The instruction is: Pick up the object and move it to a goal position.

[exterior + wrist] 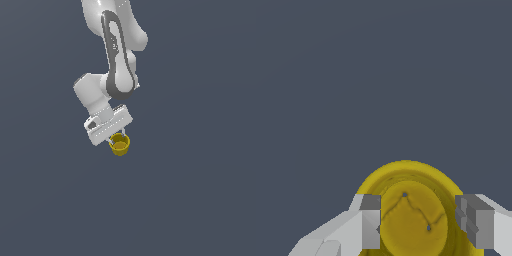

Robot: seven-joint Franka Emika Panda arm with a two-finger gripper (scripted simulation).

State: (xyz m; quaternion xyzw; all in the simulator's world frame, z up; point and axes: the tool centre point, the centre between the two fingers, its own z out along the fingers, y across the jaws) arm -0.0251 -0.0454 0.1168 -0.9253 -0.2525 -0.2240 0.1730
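The small yellow cup (120, 145) sits between the fingers of my white gripper (119, 141), below the tilted white hand in the exterior view. In the wrist view I look down into the cup (406, 180), with its open mouth facing the camera. The two fingertips (371, 222) sit against opposite sides of its rim, and my gripper (418, 227) is open. The cup stands upright. Its lower part is hidden by the fingers and the frame edge.
A plain dark grey-blue surface (200, 200) fills both views. The arm's white links (117, 55) reach down from the top of the exterior view. No other objects or goal marker show.
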